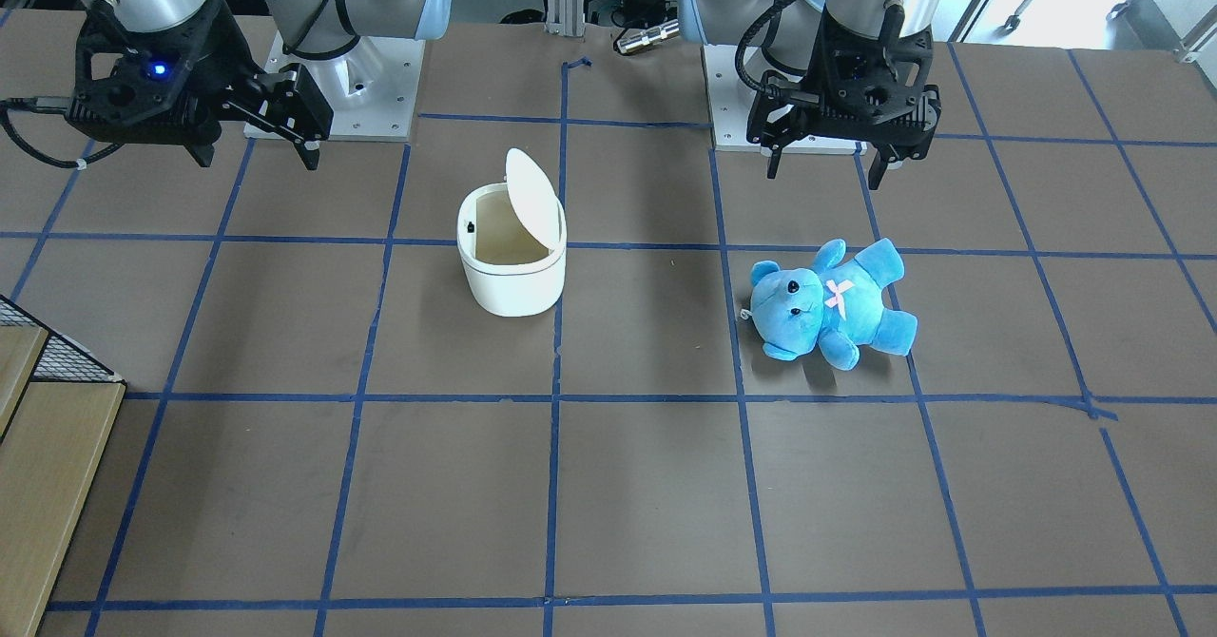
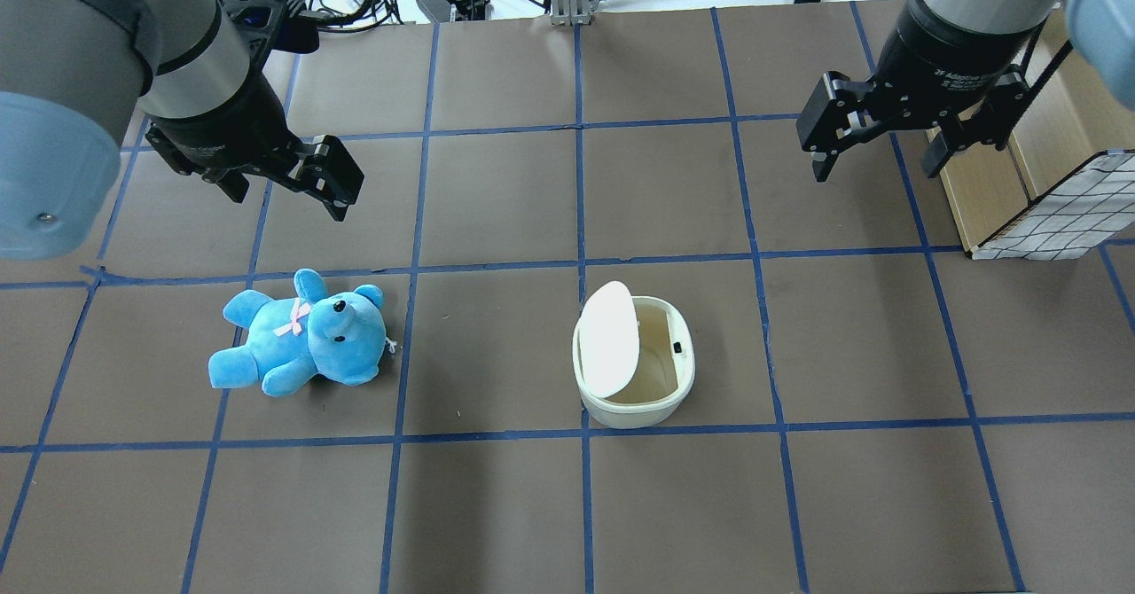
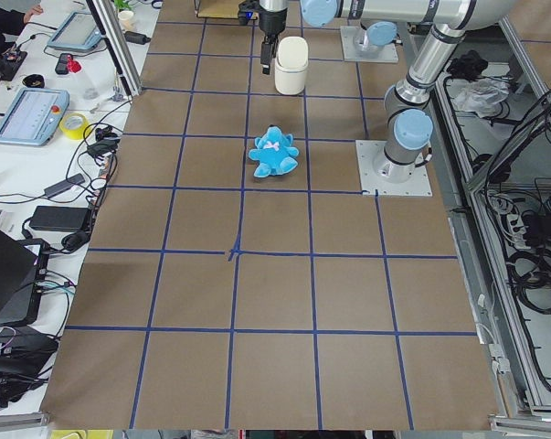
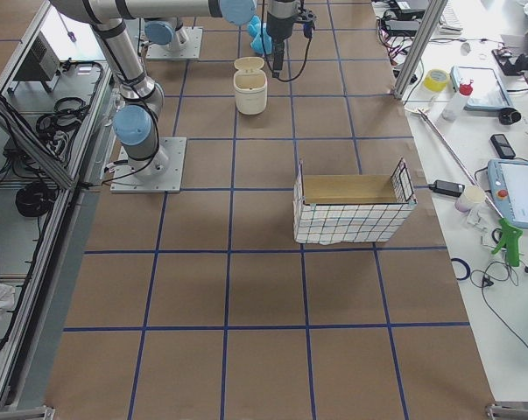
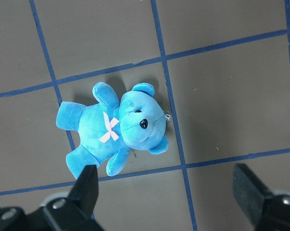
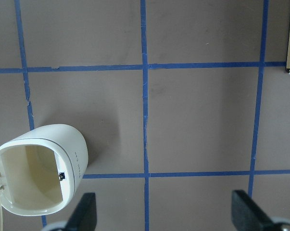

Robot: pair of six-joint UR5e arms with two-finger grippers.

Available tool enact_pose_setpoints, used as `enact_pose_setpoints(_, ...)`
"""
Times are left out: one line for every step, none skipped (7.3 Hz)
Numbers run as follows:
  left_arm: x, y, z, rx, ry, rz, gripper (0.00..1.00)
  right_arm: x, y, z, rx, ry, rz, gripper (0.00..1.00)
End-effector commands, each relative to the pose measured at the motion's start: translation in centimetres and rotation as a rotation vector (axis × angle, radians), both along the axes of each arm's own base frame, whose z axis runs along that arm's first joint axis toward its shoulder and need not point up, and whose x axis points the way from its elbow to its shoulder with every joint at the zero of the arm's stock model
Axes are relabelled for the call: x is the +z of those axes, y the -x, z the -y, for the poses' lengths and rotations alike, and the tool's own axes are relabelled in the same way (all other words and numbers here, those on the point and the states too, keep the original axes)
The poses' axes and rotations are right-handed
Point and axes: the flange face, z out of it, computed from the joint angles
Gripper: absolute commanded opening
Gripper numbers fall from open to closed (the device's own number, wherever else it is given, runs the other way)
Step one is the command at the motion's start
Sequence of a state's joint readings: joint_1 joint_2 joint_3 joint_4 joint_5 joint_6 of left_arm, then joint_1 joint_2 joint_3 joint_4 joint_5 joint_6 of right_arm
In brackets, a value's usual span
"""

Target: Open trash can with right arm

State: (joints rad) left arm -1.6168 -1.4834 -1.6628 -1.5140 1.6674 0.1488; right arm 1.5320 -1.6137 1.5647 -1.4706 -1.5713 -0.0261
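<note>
The white trash can (image 1: 511,280) stands near the table's middle with its flip lid (image 1: 532,195) tilted up and its beige inside showing. It also shows in the overhead view (image 2: 652,410) and low left in the right wrist view (image 6: 75,149). My right gripper (image 2: 873,164), the one with the blue light (image 1: 257,154), hangs open and empty above the table, well apart from the can, to its right and farther back in the overhead view. My left gripper (image 2: 288,204) is open and empty above the teddy bear.
A blue teddy bear (image 2: 301,337) lies on its back left of the can, below the left gripper (image 5: 166,187). A wire-mesh basket with a wooden floor (image 2: 1055,213) stands at the table's right edge, near the right arm. Blue tape grids the brown table.
</note>
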Motion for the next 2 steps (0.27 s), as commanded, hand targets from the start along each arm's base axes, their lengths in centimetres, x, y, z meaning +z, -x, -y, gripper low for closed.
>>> enact_pose_setpoints(0.00, 0.00, 0.00, 0.000, 0.000, 0.000, 1.00, 0.01, -0.03, 0.00, 0.000, 0.001, 0.000, 1.00)
enact_pose_setpoints(0.00, 0.00, 0.00, 0.000, 0.000, 0.000, 1.00, 0.01, -0.03, 0.00, 0.000, 0.001, 0.000, 1.00)
